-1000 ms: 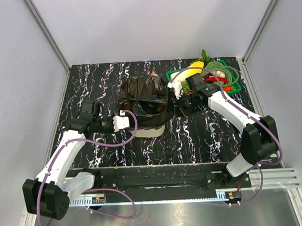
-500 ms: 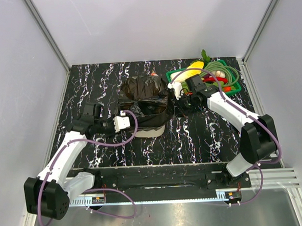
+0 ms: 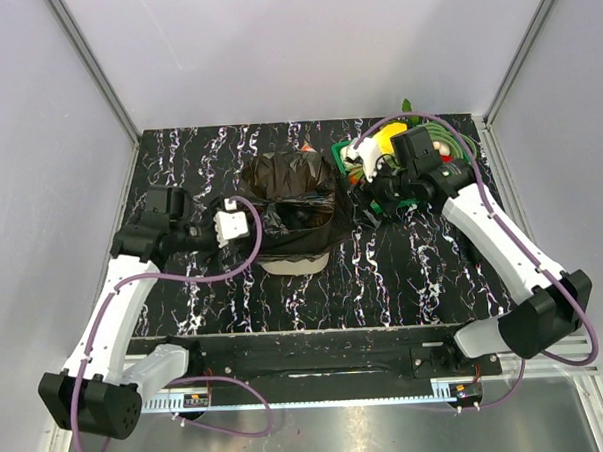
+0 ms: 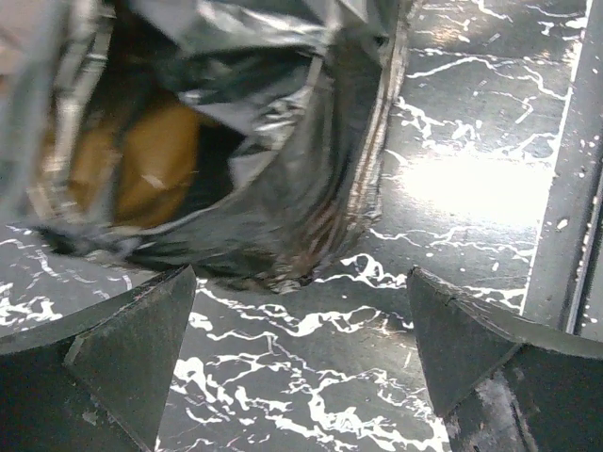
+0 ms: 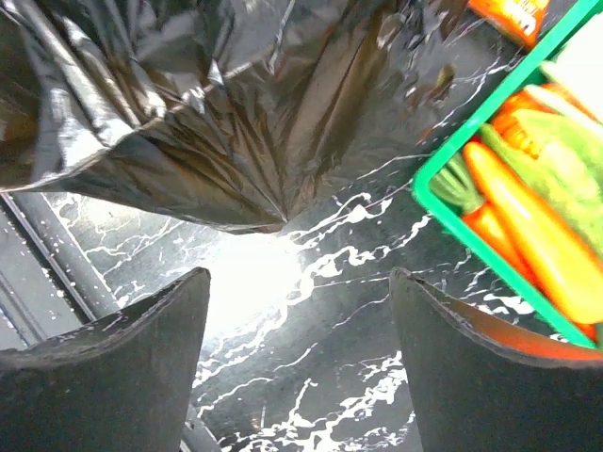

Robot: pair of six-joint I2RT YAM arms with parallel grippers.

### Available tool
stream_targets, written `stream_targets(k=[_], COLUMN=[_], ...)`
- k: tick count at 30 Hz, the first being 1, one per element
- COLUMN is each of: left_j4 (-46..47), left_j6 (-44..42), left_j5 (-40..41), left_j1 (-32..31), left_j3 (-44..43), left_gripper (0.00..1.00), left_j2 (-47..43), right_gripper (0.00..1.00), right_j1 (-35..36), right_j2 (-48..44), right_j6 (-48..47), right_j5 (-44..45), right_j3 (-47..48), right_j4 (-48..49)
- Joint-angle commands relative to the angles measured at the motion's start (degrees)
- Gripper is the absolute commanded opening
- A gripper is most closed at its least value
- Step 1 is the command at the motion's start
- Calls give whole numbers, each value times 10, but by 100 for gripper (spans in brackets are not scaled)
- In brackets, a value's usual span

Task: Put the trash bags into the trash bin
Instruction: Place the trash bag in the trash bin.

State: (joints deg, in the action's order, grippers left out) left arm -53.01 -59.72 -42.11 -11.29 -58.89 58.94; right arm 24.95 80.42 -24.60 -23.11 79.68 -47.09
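Looking from the near edge, we see a strip of black marbled table (image 3: 404,272) between the arm bases and the trash bin (image 3: 295,262). Our left gripper (image 4: 300,281) hovers just left of the bin, fingers spread wide with nothing between them. Our right gripper (image 5: 300,278) hovers just right of it, fingers likewise apart and holding nothing. The trash bag (image 3: 288,187) is draped over the bin's rim, covering its upper walls, with a bunched part at the far side. The green tray (image 5: 490,254) crowds the right, its corner near the bag's edge. On the far left, table runs open to the walls.
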Motion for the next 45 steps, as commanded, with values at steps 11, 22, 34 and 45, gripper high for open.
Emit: stream_targets(k=[11,22,34,45], left_j4=[-86,-187,-168,-195], left_j6=[-122,-212,-204,-226], left_j5=[-85,-119,-162,-167], left_j1=[88,113,113,113], left_j3=[-195,-282,-270,-237], left_gripper=[99,99,99,93], left_j2=[149,275,292,290], right_gripper=[91,94,93,60], right_j1=[-4,-24,-39,-39], right_j2=[54,61,128,142], right_j6=[-202,-262,-272,-260], right_j5=[-31,-126,-179,-214], right_j3=[93,43,101,102], right_j4=[-42,53,71,81])
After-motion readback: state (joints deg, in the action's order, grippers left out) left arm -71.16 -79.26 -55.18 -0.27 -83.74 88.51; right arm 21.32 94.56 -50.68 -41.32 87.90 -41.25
